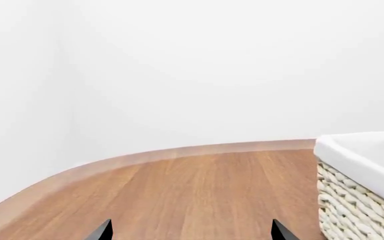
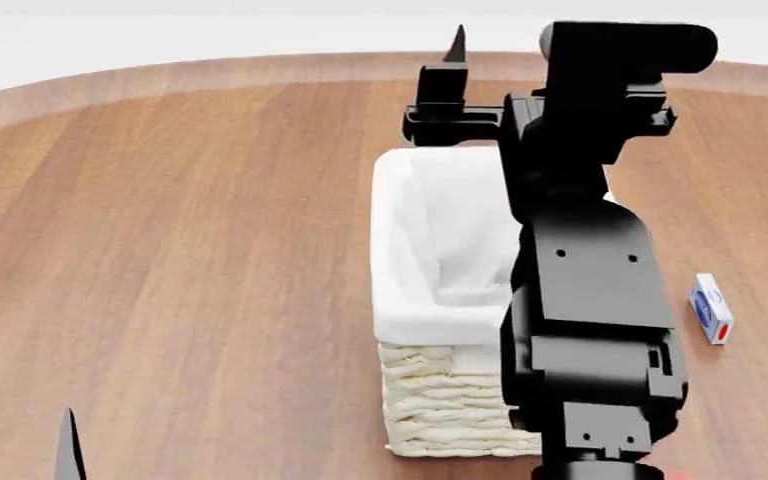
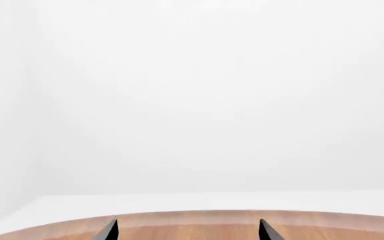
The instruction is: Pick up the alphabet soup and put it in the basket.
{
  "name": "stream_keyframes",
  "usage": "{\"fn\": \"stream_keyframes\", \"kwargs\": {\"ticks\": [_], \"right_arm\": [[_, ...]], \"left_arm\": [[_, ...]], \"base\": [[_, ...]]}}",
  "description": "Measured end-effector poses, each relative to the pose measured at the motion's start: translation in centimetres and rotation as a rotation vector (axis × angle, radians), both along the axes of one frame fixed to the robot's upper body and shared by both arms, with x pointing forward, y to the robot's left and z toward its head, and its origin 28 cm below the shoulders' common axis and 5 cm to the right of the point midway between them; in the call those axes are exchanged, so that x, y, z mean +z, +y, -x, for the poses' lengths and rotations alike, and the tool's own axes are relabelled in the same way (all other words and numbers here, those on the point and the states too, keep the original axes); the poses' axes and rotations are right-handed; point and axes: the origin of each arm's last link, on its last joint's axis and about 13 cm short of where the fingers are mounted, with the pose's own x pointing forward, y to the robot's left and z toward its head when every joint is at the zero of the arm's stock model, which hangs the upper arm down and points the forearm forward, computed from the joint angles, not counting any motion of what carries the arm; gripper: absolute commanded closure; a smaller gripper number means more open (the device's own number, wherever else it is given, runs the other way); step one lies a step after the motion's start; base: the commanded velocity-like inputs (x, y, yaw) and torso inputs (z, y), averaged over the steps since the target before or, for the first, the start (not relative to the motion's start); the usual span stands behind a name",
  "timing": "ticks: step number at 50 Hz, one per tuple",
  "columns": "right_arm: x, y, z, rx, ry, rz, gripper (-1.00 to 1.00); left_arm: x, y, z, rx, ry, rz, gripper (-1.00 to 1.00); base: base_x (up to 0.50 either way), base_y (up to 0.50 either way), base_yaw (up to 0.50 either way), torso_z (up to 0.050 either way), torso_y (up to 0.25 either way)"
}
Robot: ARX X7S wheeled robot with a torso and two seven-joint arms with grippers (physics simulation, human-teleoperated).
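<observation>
Wicker basket [image 2: 444,400] was seen beneath the raised right gripper [image 3: 188,231], fingers spread, nothing held; the left gripper [image 1: 190,231] was likewise spread, basket just beside.

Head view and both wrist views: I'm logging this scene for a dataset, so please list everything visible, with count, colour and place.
table: one, brown wood with a paler rounded edge, under everything
basket: one, cream woven with a white cloth liner, mid-table, partly behind the right arm; no can shows in the part of its inside that is visible
small box: one, white with blue and red marks, lying on the table to the basket's right
soup can: none visible in any view
walls: white, plain, beyond the table
right arm: one, black, stretched over the basket; right gripper open, empty, past the basket's far rim
left gripper: black, open, empty, low over the table left of the basket
</observation>
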Motion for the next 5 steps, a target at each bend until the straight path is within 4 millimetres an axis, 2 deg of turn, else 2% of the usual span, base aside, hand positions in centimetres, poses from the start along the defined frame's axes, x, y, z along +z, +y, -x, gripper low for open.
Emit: {"fn": "stream_keyframes", "kwargs": {"ticks": [5], "right_arm": [[0.4,-0.4,2.0,0.004,-0.054,-0.001,-1.0]], "left_arm": [[0.0,0.0,0.0,-0.001,-0.001,-0.001,-1.0]], "base": [[0.0,0.0,0.0,0.0,0.0]]}}
